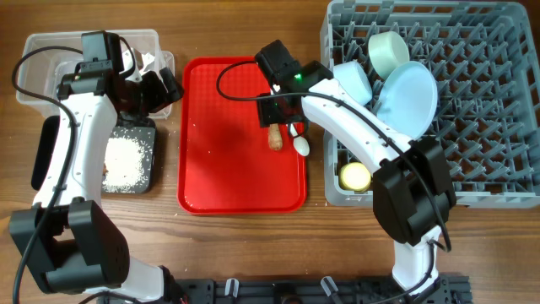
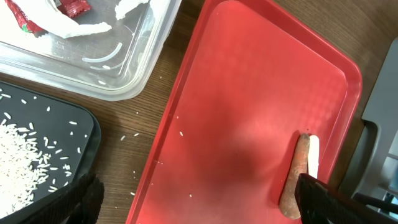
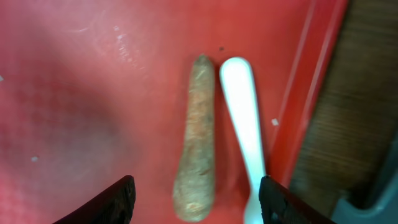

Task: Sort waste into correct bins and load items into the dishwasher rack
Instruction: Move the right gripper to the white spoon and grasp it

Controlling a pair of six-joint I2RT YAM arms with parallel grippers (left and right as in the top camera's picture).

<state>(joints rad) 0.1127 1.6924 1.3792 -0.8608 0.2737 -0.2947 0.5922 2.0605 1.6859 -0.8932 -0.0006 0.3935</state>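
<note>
A brown-orange carrot-like stick [image 3: 198, 143] and a white plastic spoon [image 3: 244, 124] lie side by side on the flat red tray [image 1: 228, 160], near its right edge. My right gripper [image 3: 196, 199] is open above them, with both lying between its fingers. My left gripper [image 2: 193, 202] is open and empty by the red tray's left edge, the stick [image 2: 295, 177] to its right. The clear tub [image 2: 134, 65] holds the red-and-white wrapper [image 2: 53, 15]. White rice [image 1: 126, 160] lies in the black tray [image 1: 150, 139]. The grey rack [image 1: 498, 127] holds the plate [image 1: 409, 97], both bowls and the yellow cup [image 1: 355, 176].
A few stray rice grains lie on the wooden table [image 2: 140, 134] between the black tray and the red tray, and on the red tray itself. The rack's near-left wall [image 2: 379, 124] stands just right of the red tray.
</note>
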